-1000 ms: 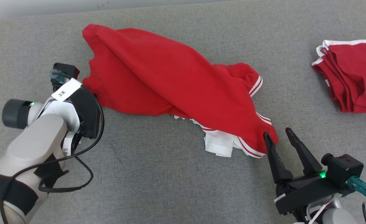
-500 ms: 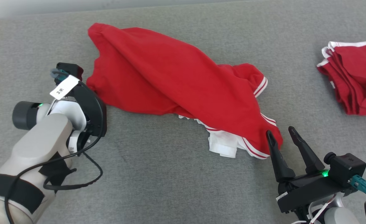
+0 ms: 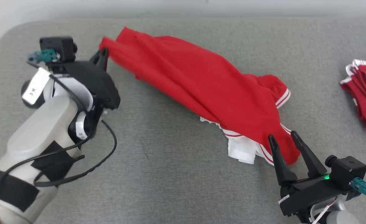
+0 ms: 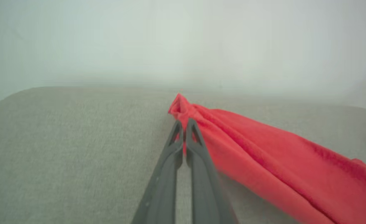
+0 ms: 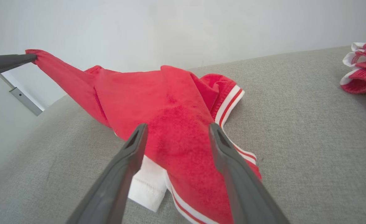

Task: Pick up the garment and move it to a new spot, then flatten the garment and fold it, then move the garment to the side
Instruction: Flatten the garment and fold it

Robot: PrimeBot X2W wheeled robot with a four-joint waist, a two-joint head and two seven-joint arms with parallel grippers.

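While the left tool (image 3: 103,56) is pinched shut on one corner of the red garment (image 3: 201,84), that corner hangs in the air above the gray desk (image 3: 170,174). The rest of the garment slopes down toward the right tool (image 3: 282,137) and lies bunched on the desk there, with a white part (image 3: 240,152) poking out from under it. The right tool is wide open and holds nothing. Its two fingers stand on each side of the low end of the garment. I cannot tell if they touch the cloth.

I think this is the pick-up step. The left tool has only a small bit of cloth, so the weight of the rest could pull it out if the arm lifts fast. If only one end goes up, the low end may drag and roll into a tighter lump, and that makes flattening harder. If the right tool shuts here, it may grab many layers at once, not one edge. The left tool is near the round corner of the desk, so a pull that way could take the cloth over the side. A pile of folded red clothes (image 3: 365,93) lies well apart on the right.
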